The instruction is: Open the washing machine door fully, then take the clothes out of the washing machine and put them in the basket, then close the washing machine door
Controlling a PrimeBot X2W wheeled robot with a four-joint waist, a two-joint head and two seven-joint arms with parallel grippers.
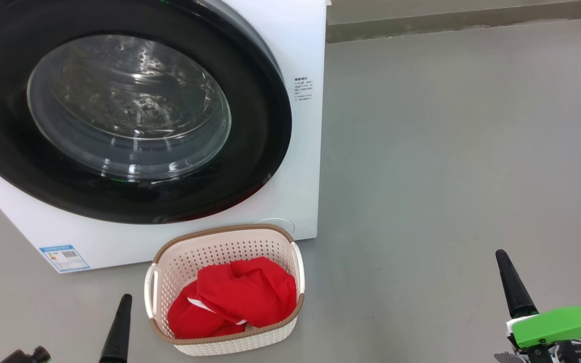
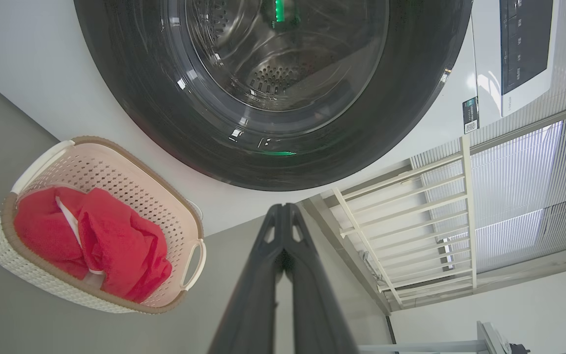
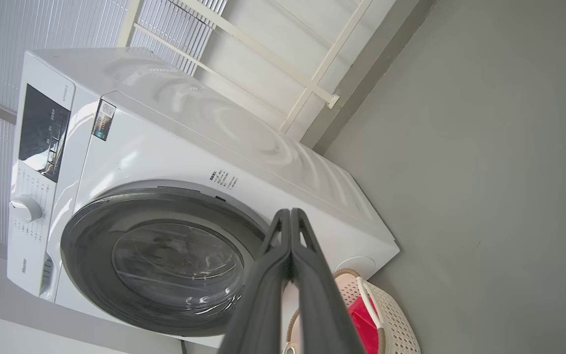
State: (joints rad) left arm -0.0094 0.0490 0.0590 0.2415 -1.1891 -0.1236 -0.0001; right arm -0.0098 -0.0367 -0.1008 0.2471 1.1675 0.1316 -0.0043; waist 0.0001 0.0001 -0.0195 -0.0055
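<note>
The washing machine [image 1: 300,50] stands at the upper left, and its door [image 1: 265,126] with the glossy black rim lies flat against its front, closed. The glass window [image 1: 129,106] shows a bare steel drum. On the floor just in front sits the cream basket [image 1: 225,247] with the red clothes [image 1: 235,297] heaped inside. My left gripper [image 1: 119,327] hangs shut to the basket's left, a short gap away. Far off to the right, my right gripper [image 1: 512,282] is shut and holds nothing. The left wrist view has the door [image 2: 410,98] above the basket [image 2: 101,147] and clothes [image 2: 111,241], with my left gripper [image 2: 283,211] pressed closed. My right gripper [image 3: 290,216] points at the machine [image 3: 175,128].
Grey floor [image 1: 447,151] stretches open to the right of the machine, ending at a low wall base [image 1: 447,22] at the back. A cream railing [image 2: 410,221] and slatted blinds [image 2: 519,162] stand behind the machine. A blue energy sticker [image 1: 63,258] marks its lower front.
</note>
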